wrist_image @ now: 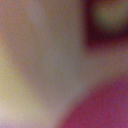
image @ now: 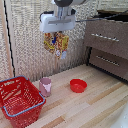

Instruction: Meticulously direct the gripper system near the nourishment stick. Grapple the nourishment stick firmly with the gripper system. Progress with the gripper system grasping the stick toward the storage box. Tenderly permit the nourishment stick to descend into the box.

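tool [image: 55, 34] holding snack packet [image: 56, 44] aloft, pink cup [image: 45, 86] below, red basket [image: 20, 100] beside

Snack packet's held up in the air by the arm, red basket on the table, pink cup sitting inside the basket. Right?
Not quite. In the exterior view the pink cup stands on the table beside the red basket, not inside it. The rest holds: the snack packet hangs from the gripper, off the table.
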